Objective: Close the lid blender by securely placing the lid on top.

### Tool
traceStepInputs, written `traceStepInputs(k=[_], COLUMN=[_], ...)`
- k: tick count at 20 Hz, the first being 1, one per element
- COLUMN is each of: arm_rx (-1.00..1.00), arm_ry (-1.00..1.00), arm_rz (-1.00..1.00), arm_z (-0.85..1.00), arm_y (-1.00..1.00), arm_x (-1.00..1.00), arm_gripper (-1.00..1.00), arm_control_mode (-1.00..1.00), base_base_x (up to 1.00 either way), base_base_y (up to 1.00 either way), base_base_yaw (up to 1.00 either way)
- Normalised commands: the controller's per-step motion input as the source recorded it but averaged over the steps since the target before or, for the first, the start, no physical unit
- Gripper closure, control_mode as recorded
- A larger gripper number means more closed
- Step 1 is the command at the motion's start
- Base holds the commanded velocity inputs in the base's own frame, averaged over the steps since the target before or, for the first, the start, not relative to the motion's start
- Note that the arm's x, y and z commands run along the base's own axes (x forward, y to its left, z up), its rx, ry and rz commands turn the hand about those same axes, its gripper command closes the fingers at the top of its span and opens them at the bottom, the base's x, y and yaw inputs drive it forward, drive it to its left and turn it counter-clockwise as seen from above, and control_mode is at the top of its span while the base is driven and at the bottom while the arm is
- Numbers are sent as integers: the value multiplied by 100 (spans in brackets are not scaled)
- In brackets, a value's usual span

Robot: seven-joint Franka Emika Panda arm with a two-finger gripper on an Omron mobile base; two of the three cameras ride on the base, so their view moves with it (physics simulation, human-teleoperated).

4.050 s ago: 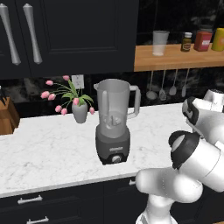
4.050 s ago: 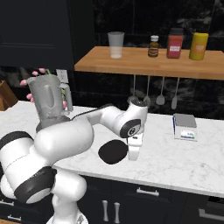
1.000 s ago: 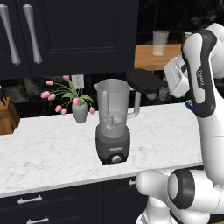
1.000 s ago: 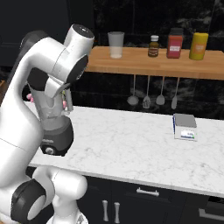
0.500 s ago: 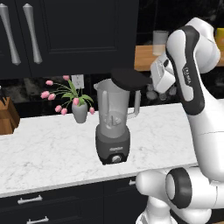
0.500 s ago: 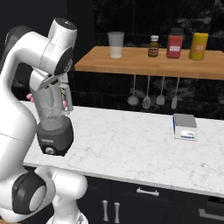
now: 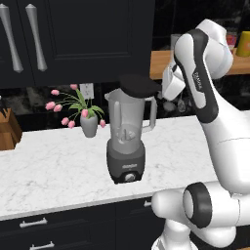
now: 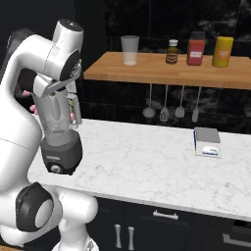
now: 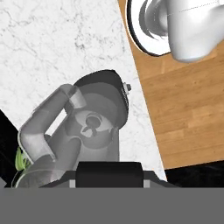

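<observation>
The white marble surface (image 7: 53, 171) sits on dark drawers (image 8: 162, 215). At 12 o'clock are black cupboards (image 7: 73, 39), a dark wall (image 8: 162, 19) and a wooden shelf (image 8: 166, 71).

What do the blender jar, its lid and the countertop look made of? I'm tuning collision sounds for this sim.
The blender jar looks like translucent grey plastic or glass: its blades show through the wall. The lid seems matte black plastic or rubber, with no shine. The countertop reads as polished white marble, from its grey veining.

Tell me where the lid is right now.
In the left base view the lid is held by the gripper just above the mouth of the blender, right of the flower vase.
</observation>
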Motion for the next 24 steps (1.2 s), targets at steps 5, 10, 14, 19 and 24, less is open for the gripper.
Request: traceStepInputs(k=[5, 10, 14, 19, 24], arm_rx=[-5, -8, -7, -4, 0], arm_ry=[0, 0, 0, 0, 0], arm_rz=[-6, -2, -1, -5, -9], arm_z=[-6, -10, -14, -13, -2], arm_y=[16, 32, 23, 3, 0], arm_x=[17, 5, 2, 9, 19], arm_gripper=[100, 100, 100, 100, 100], arm_control_mode=[-100, -100, -100, -100, -100], base_base_x=[0, 0, 0, 0, 0], base_base_y=[0, 0, 0, 0, 0], base_base_yaw=[0, 0, 0, 0, 0])
